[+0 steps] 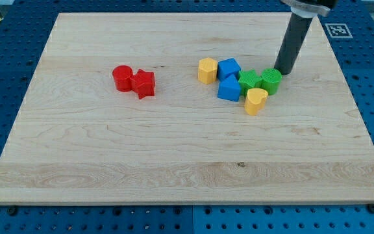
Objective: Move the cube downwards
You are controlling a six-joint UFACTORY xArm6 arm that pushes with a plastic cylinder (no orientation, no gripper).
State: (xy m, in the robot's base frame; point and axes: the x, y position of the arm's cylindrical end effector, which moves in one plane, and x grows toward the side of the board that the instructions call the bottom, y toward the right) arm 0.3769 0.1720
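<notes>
A blue cube (pixel 228 67) sits right of centre in a tight cluster, at its top. My tip (pixel 284 71) rests on the board to the right of the cluster, just above and right of the green cylinder (pixel 271 81), about 85 px right of the cube. Touching the cube are a yellow hexagonal block (pixel 207 69) on its left and a second blue block (pixel 229 88) below it. A green star-like block (pixel 249 80) and a yellow heart-shaped block (pixel 256 101) complete the cluster.
A red cylinder (pixel 122 77) and a red star-like block (pixel 144 84) sit together at the view's left centre. The wooden board (pixel 174 162) lies on a blue perforated table. A marker tag (pixel 337 29) lies off the board's top right corner.
</notes>
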